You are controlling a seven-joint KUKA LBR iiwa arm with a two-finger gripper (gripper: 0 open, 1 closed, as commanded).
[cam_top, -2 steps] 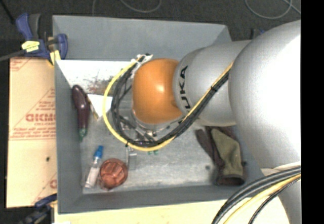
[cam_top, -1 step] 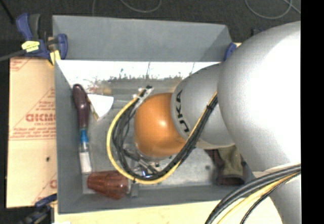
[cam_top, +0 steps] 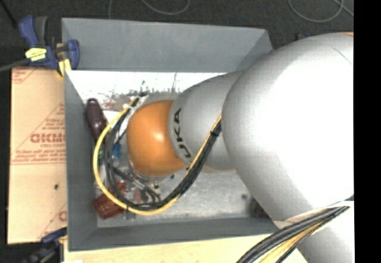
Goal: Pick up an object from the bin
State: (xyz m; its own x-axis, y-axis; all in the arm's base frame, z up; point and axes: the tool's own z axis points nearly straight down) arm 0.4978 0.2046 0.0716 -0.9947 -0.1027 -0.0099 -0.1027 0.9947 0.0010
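A: Which thing lies nearest to the gripper?

B: A small red-brown block (cam_top: 107, 207), in the lower left corner of the bin (cam_top: 77, 155), near the left wall. The gripper (cam_top: 137, 184) is low in the bin, just beside the block, on its right.

A: Does it have hold of the block?

B: I cannot tell. The orange cover (cam_top: 152, 137) on the wrist hides it from above, so I also cannot say if it is open or closed.

A: What is around them?

B: A dark maroon long thing (cam_top: 93, 116) lies by the left wall, further up. A small blue bit (cam_top: 116, 152) shows beside the cover. A yellow cable (cam_top: 97, 157) loops around the cover, and the silver arm (cam_top: 286, 131) covers the right part of the bin.
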